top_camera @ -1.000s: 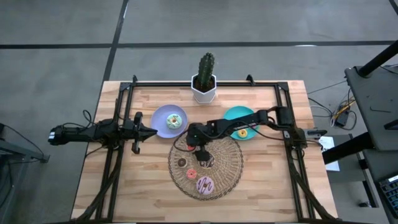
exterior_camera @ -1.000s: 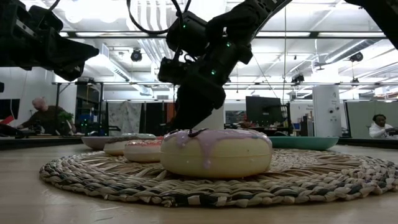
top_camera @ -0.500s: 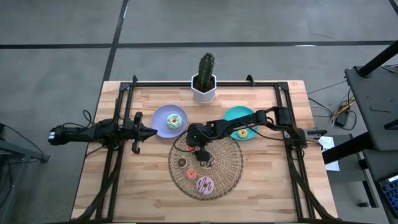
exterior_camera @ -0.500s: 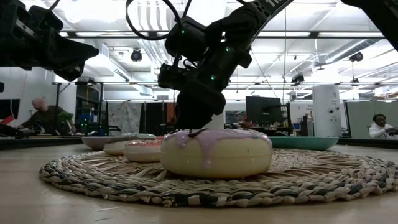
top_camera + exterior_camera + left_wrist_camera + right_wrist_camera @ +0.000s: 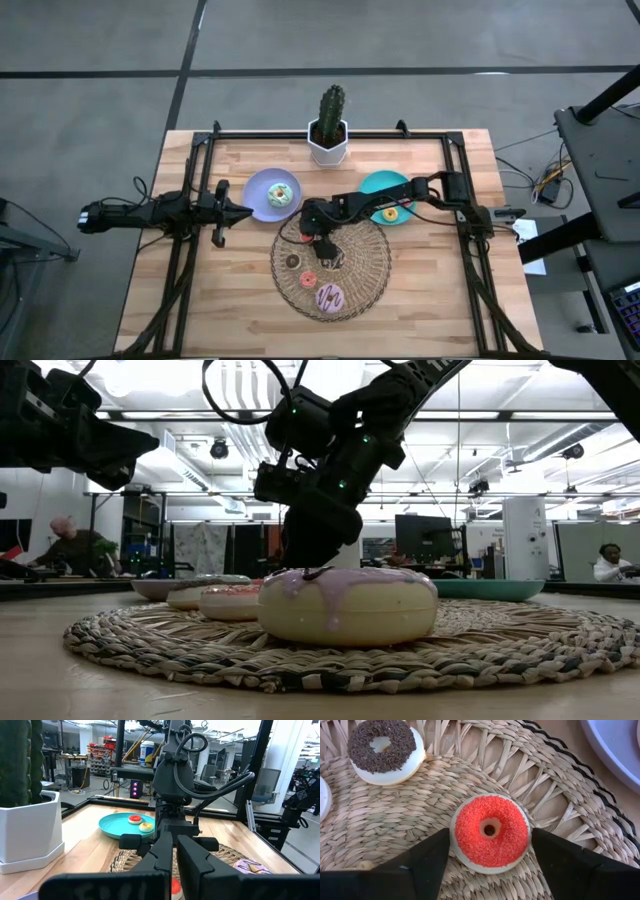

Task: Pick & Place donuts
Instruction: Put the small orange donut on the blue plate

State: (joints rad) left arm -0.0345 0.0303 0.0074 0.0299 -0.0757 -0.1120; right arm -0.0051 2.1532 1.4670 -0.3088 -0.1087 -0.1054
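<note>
The red donut [image 5: 491, 830] is a small ring with grainy red sugar over a pale base, lying flat on the woven mat [image 5: 385, 815]. The right gripper [image 5: 490, 857] is spread, one finger on each side of it. No writing shows anywhere. The high view shows the left gripper [image 5: 243, 211], pressed together beside the lavender plate [image 5: 258, 186]

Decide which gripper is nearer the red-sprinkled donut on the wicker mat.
Right. The right gripper straddles the red-sprinkled donut, a finger on each side. The left gripper waits off the wicker mat, beside the lavender plate.
</note>
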